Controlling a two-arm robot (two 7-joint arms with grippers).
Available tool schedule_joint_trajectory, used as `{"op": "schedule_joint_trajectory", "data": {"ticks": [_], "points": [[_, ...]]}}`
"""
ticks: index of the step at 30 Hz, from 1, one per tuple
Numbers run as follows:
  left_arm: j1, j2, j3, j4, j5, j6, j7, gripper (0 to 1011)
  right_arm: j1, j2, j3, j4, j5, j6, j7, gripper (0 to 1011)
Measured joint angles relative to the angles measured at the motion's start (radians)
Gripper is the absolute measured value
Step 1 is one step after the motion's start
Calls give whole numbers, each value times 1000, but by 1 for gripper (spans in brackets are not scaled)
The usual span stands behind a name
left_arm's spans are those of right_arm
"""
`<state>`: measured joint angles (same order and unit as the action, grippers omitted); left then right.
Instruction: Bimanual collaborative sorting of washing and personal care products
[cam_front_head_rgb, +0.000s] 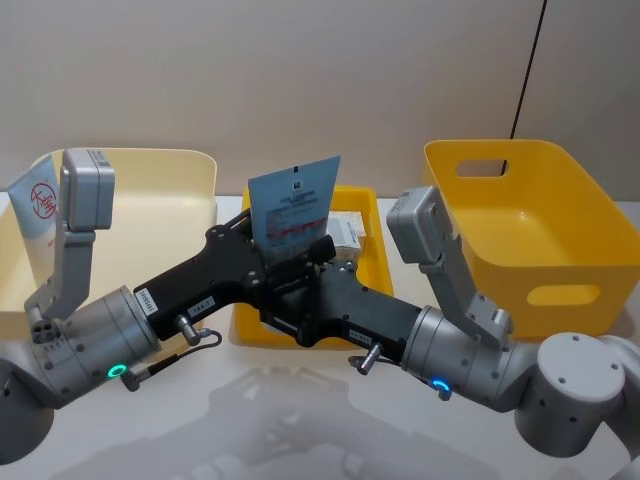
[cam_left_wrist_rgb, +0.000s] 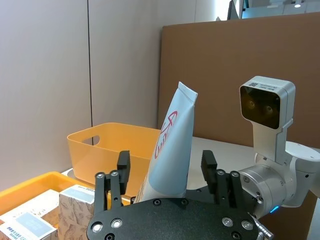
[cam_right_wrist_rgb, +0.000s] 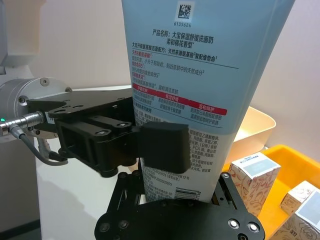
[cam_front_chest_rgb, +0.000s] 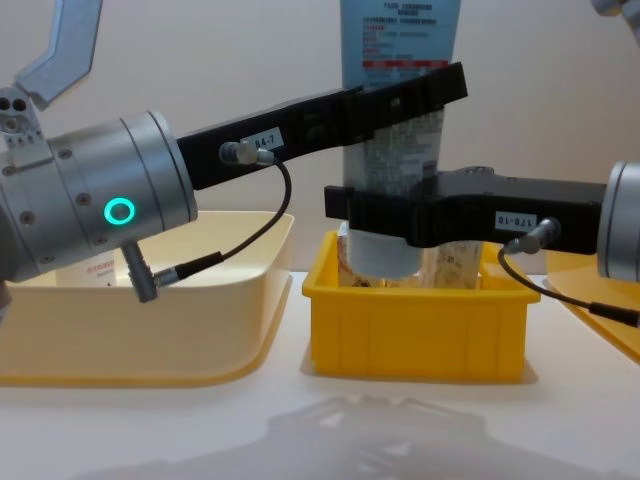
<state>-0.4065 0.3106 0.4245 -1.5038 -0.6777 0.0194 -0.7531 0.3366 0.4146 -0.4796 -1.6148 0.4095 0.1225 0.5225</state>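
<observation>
You have the large pale-blue squeeze tube (cam_front_head_rgb: 294, 205) standing upright, crimped end up, above the small yellow tray (cam_front_head_rgb: 360, 195). Its red band and dense print face the right wrist view, its lower end is clamped in the right gripper (cam_front_chest_rgb: 385, 228), and the left gripper (cam_left_wrist_rgb: 165, 165) straddles it higher up with a gap on each side. You'll find the small white patterned cartons (cam_right_wrist_rgb: 252, 175) lying close together in that tray, and the pale-blue and white red-printed tube (cam_front_head_rgb: 33, 205) leaning in the cream bin (cam_front_head_rgb: 170, 155) on the robot's left.
</observation>
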Motion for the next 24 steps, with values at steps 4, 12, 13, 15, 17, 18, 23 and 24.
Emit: {"op": "schedule_joint_trajectory", "data": {"ticks": [4,12,13,15,17,18,23,24], "points": [[0,0,0,0,0,0,0,968,-1,2,0,-1,1,-1,0,538],[0,0,-1,0,0,0,0,1002,-33,23,26,-28,14,-16,-24,538],[0,0,-1,0,0,0,0,1002,-33,23,26,-28,14,-16,-24,538],[0,0,-1,0,0,0,1,1002,-51,34,44,-45,18,-20,-43,538],[0,0,-1,0,0,0,1,1002,-60,39,52,-54,20,-22,-52,538],[0,0,-1,0,0,0,1,1002,-65,42,58,-59,21,-24,-59,538],[0,0,-1,0,0,0,1,1002,-103,62,101,-92,23,-33,-99,538],[0,0,-1,0,0,0,1,1002,-113,66,115,-100,23,-35,-111,538]]}}
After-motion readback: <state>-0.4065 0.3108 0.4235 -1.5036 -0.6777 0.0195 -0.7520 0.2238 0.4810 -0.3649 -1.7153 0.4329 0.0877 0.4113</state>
